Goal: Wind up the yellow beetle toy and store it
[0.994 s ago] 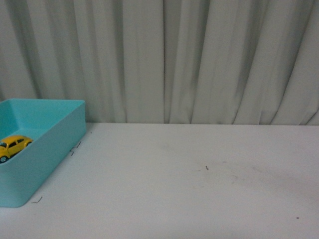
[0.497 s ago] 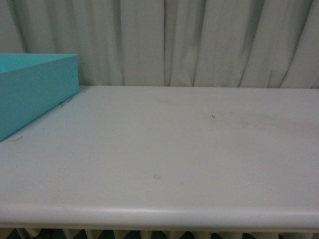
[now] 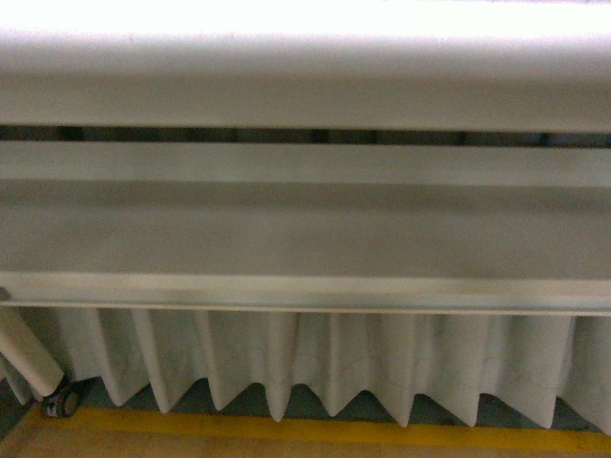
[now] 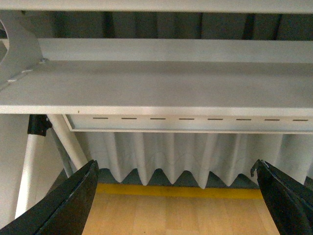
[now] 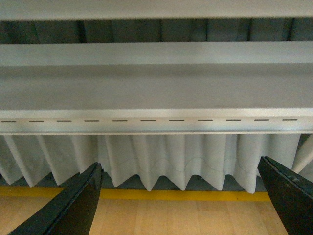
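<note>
The yellow beetle toy is out of view in every frame. My left gripper (image 4: 176, 196) is open below table height, its black fingers (image 4: 68, 200) spread wide with only the wooden floor between them. My right gripper (image 5: 178, 196) is open too, its dark fingers (image 5: 73, 203) far apart over the floor, holding nothing. Neither arm shows in the front view.
The white table edge (image 3: 305, 95) and its underframe (image 3: 305, 229) fill the front view from below. A white pleated curtain (image 3: 315, 363) hangs behind, above a yellow floor stripe (image 3: 286, 429). A table leg with a castor (image 3: 59, 401) stands at the left. Another leg (image 4: 29, 171) shows near my left gripper.
The front view has dropped from the tabletop to below the table's edge. The teal bin with the yellow toy in it has left the picture.
</note>
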Tool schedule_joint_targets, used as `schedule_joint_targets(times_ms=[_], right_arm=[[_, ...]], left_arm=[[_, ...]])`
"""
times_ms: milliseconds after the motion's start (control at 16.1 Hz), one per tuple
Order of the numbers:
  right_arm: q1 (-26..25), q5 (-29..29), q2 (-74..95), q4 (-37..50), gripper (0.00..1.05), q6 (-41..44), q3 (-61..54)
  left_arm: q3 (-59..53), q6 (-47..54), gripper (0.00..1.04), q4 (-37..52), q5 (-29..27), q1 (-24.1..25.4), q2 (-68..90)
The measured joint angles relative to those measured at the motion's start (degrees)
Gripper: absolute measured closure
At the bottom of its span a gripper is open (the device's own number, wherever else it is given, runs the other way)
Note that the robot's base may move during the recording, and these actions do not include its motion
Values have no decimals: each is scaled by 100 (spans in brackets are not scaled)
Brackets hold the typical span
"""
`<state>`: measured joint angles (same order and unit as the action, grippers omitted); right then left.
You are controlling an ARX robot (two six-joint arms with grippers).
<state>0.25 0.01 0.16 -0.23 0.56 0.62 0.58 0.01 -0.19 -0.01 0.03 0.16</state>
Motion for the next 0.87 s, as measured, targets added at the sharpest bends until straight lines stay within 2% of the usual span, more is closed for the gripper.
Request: schedule_joint_targets(times_ms=[870], right_arm=[[0, 2, 0, -2, 6, 0, 0]], left_arm=[[0, 0, 7, -9, -2, 0, -2]])
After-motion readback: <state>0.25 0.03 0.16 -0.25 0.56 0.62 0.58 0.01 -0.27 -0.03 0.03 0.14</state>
